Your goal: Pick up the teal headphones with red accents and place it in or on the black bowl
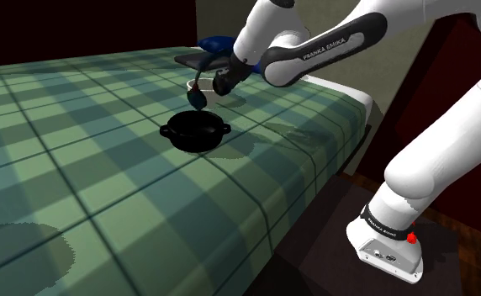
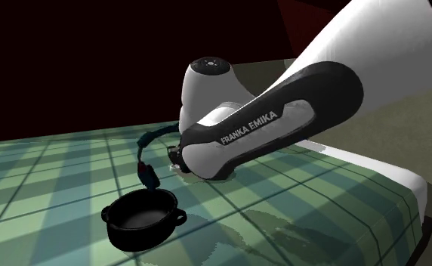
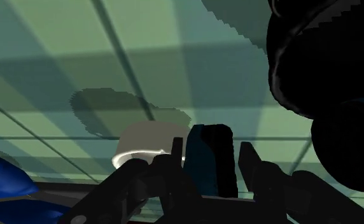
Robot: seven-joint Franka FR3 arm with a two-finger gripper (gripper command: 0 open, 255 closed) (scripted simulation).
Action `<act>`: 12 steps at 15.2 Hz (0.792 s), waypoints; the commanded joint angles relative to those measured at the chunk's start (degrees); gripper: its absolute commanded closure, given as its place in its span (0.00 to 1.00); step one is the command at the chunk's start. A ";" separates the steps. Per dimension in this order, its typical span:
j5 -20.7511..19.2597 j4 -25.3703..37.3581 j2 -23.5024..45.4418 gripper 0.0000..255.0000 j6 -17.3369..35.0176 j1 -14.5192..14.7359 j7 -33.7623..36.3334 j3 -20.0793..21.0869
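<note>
Plaid bed [image 1: 79, 177]: claw [image 3: 212, 153] tight rnd headphones [image 2: 148, 174]

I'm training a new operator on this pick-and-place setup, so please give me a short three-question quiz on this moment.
1. True or false: the headphones lie flat on the plaid cover.
2. Where does the black bowl sit? A) on the plaid cover B) on a shelf C) on a chair
3. Fill in: the gripper is shut on the ____.
Key: 1 false, they hang from the gripper; 2 A; 3 headphones.
</note>
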 commanded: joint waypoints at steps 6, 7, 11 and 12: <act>-8.28 -0.75 0.36 1.00 -2.04 0.42 16.30 9.27; -9.17 -1.11 0.74 1.00 -1.46 0.10 17.14 9.56; -11.58 -1.90 1.75 1.00 -0.10 -0.68 19.39 10.22; -11.59 -1.89 1.75 1.00 -0.11 -0.68 19.39 10.22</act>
